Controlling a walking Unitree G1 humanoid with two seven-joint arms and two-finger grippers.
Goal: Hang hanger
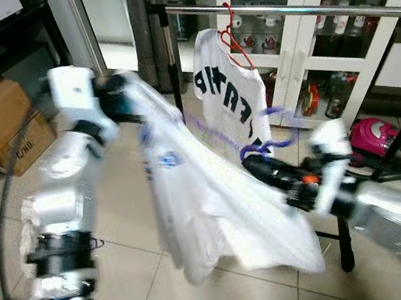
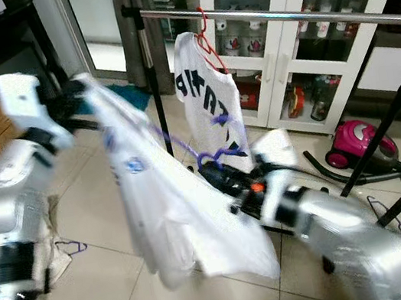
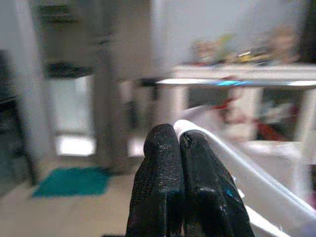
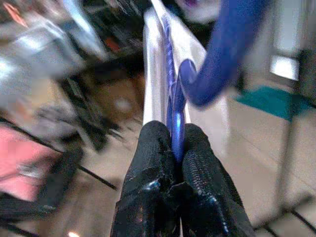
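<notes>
So the purple hanger [image 4: 174, 106] with the white shirt [image 1: 210, 203] draped on it sits below and in front of the shiny metal rail [image 1: 300, 12], hook pointing up toward it. The right end effector [image 4: 177, 140] is clamped on the thin plastic hanger neck and is nearer the rail; the left end effector [image 3: 178, 143] pinches the soft shirt fabric. A red hanger [image 1: 233, 35] with another shirt already hangs there.

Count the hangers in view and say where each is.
4, maybe more hidden. A red hanger hangs on the metal rail, carrying a printed shirt. A blue hanger is pinched in the right gripper, inside the white shirt. Two more lie on the floor.
</notes>
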